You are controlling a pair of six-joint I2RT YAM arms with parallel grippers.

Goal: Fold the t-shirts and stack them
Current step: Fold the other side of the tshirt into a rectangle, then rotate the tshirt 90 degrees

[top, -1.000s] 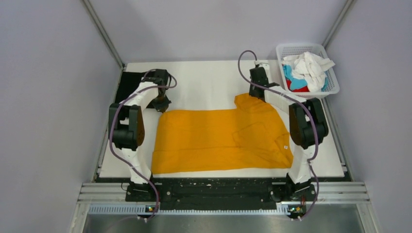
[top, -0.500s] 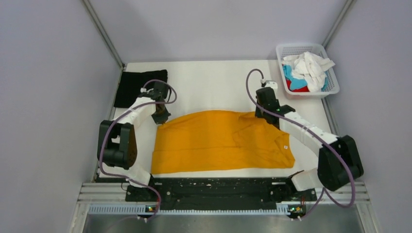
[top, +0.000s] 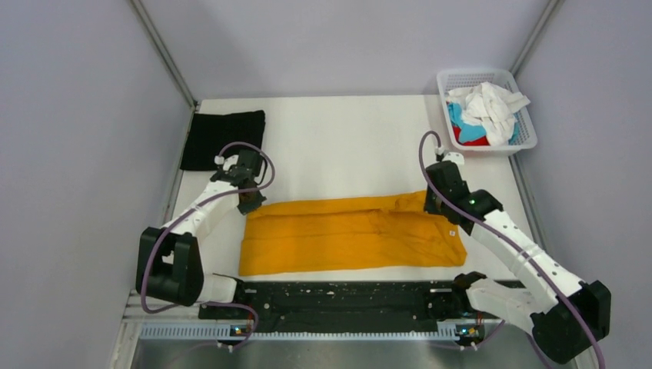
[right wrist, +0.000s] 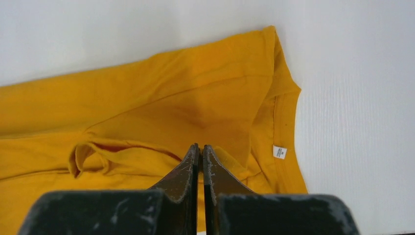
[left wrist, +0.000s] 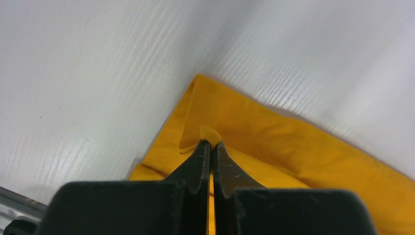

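One mustard-orange t-shirt (top: 350,234) lies at the table's (top: 346,146) near edge, folded into a band. Its long axis runs left to right, with the neck and white label (right wrist: 279,152) at the right. One black t-shirt (top: 223,140) lies folded at the far left. The left gripper (left wrist: 211,143) pinches the orange shirt's far left corner. The right gripper (right wrist: 199,146), jaws nearly together, pinches its far edge by the neck. One basket (top: 525,142) at the far right holds bundled shirts (top: 484,111) in white, light-blue and red; their number cannot be told.

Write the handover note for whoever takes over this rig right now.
Left gripper: shut on the mustard shirt at its far-left corner. Right gripper: shut, apparently on the same shirt near the collar.
Black shirt lies folded at the far-left corner of the table. White, blue and red shirts are bunched in the basket.
Done: mustard shirt folded lengthwise into a strip.
Left: release, finish folding it, stack, then do the basket's shirts.
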